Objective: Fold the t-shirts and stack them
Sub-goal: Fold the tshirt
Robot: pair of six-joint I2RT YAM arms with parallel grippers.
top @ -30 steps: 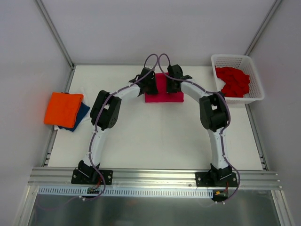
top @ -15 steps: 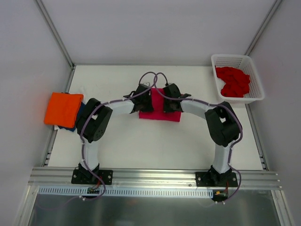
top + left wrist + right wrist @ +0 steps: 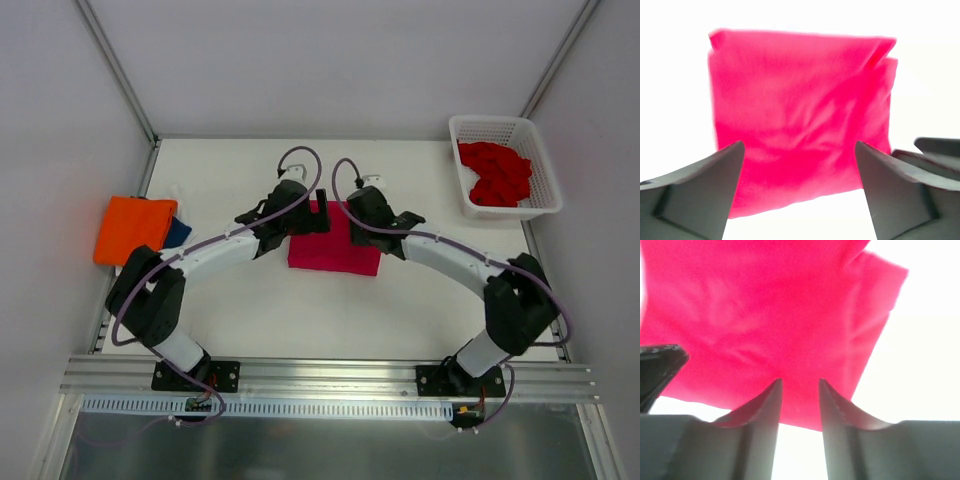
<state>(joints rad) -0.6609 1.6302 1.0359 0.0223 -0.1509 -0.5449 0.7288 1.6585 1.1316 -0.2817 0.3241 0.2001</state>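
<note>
Crimson-pink t-shirt (image 3: 335, 252) lies folded; left gripper (image 3: 799, 145) spread wide, right gripper (image 3: 799, 382) narrowly apart, both over it.

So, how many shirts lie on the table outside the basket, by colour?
Pink shirt: 1
Orange shirt: 1
Blue shirt: 1
Total: 3
</note>
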